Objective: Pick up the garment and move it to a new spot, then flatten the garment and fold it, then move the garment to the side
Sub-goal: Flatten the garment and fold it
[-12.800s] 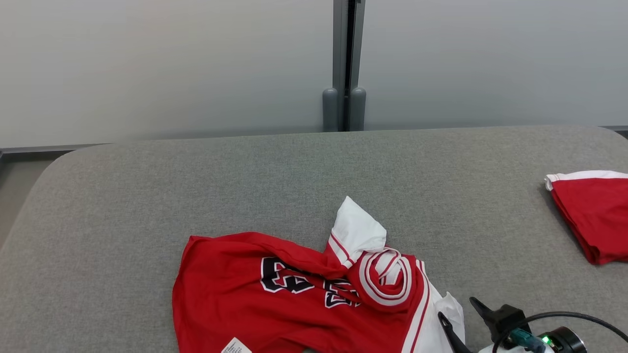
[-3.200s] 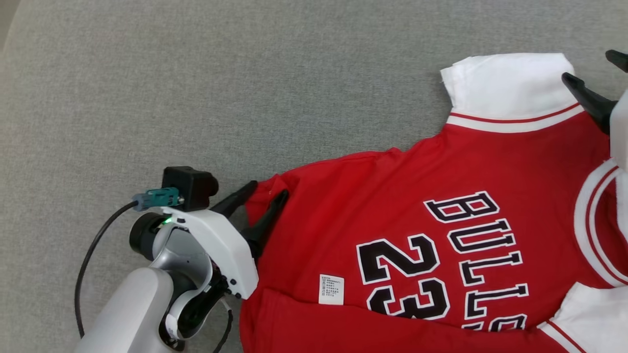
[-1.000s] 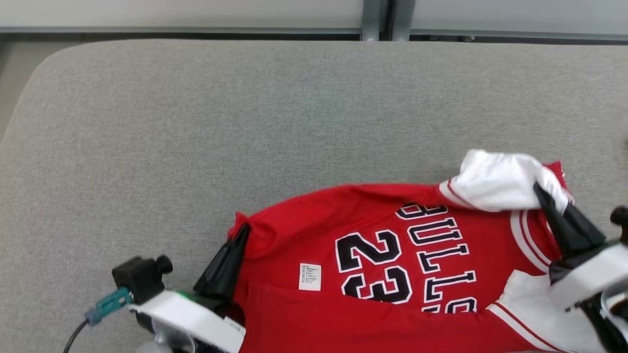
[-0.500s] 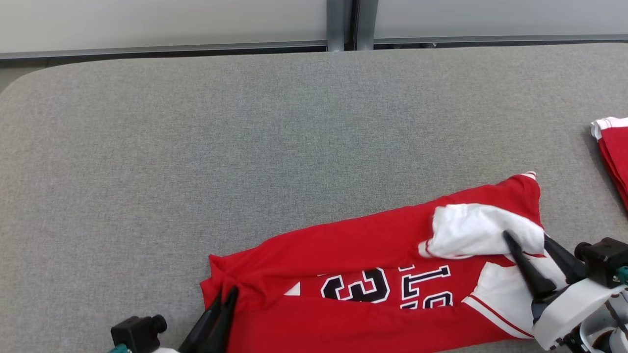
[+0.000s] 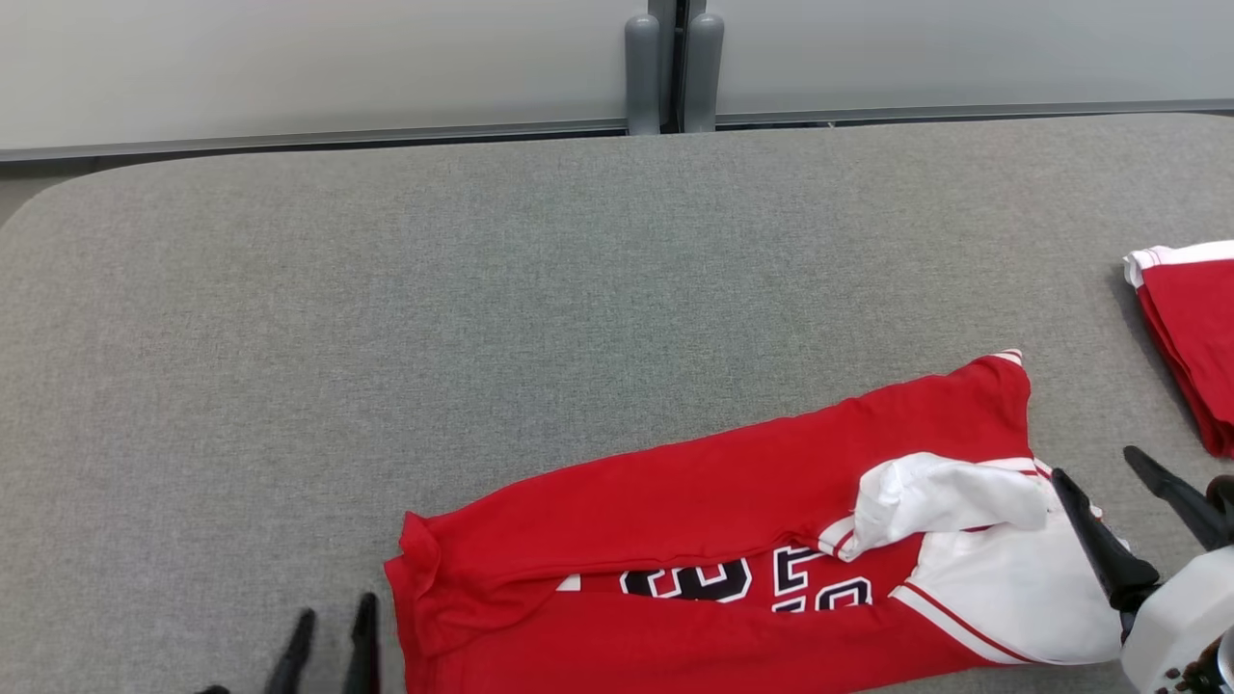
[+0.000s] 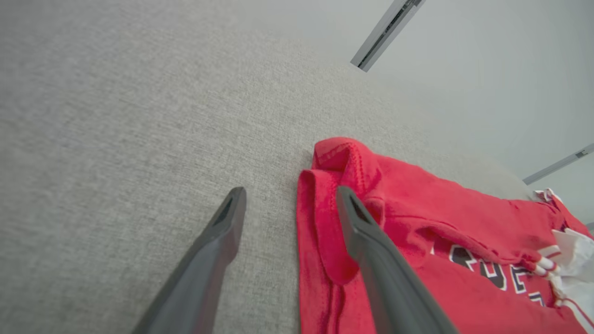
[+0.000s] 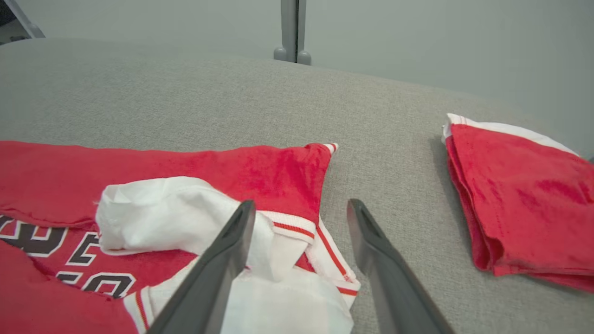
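Note:
The garment [image 5: 694, 492], a red jersey with white sleeves and black lettering, lies on the grey padded table [image 5: 482, 289] at the near middle and right. Its far half is folded over the near half, and a crumpled white sleeve [image 5: 940, 496] rests on top. My left gripper [image 5: 333, 622] stands open just left of the garment's left end [image 6: 352, 162], both fingers over bare table. My right gripper [image 5: 1094, 467] stands open at the right end, with the left finger [image 7: 232, 241] over the white sleeve [image 7: 158, 208]. Neither gripper holds anything.
A second red garment [image 5: 1191, 328], folded with a white trim, lies at the table's right edge [image 7: 515, 185]. A pale wall with a grey post [image 5: 672, 67] runs behind the table. Bare grey padding spreads across the far and left parts.
Both grippers were already open at the garment's ends and have moved outward. The garment's far half now lies folded over the near half. The camera has also shifted.

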Controlling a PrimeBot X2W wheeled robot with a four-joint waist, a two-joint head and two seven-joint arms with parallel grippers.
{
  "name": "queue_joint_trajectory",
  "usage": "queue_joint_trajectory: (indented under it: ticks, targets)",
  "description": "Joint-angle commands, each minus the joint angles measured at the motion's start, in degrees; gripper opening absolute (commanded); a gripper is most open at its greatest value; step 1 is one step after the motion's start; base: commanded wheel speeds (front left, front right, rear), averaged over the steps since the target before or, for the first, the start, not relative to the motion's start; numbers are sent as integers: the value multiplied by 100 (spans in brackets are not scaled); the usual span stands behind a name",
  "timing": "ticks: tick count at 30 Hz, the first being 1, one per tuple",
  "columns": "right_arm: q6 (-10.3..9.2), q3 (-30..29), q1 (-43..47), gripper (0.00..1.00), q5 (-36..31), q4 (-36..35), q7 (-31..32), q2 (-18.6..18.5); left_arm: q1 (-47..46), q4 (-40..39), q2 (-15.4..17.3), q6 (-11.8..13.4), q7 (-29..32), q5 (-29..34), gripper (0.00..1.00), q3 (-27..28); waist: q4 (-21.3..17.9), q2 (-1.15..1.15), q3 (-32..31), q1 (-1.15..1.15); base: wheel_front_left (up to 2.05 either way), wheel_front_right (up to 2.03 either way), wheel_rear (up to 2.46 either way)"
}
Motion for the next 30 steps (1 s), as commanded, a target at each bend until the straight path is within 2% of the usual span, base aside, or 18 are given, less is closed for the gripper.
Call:
queue_joint_trajectory:
  ticks: [1, 3, 4, 8, 11, 15, 19, 30]
  targets:
    - [-2, -36, -8, 100, -109, -21, 144, 22, 33, -143, -55, 127, -45, 307, 100, 239, 0, 0, -10, 0, 0, 0, 0]
    - [-2, -56, -122, 100, -143, 44, 376, 155, 89, -374, -280, 284, -45, 817, 100, 611, 6, 0, -10, 0, 0, 0, 0]
    - [-2, -46, -200, 100, -200, 94, 481, 172, 149, -464, -397, 283, -40, 1032, 100, 737, 8, 0, 0, 0, 0, 0, 0]
    - [-2, 83, -577, 100, -411, 504, 804, 310, 233, -622, -720, 92, -37, 1517, 100, 1037, 57, 0, 86, 0, 0, 0, 0]
    - [-2, 186, -852, 100, -657, 937, 944, 328, 200, -552, -815, -70, -38, 1687, 100, 1084, 127, 0, 168, 0, 0, 0, 0]
    - [-2, 247, -1007, 100, -888, 1414, 1071, 285, 133, -457, -848, -200, -39, 1735, 100, 1153, 247, 0, 213, 0, 0, 0, 0]
    - [-2, 355, -951, 100, -848, 1649, 1222, 212, 173, -449, -853, -167, -39, 1601, 100, 1148, 314, 0, 227, 0, 0, 0, 0]
    - [-2, 467, -716, 100, -567, 1696, 1739, -116, 270, -484, -854, -132, -40, 1566, 100, 1190, 407, 0, 222, 0, 0, 0, 0]
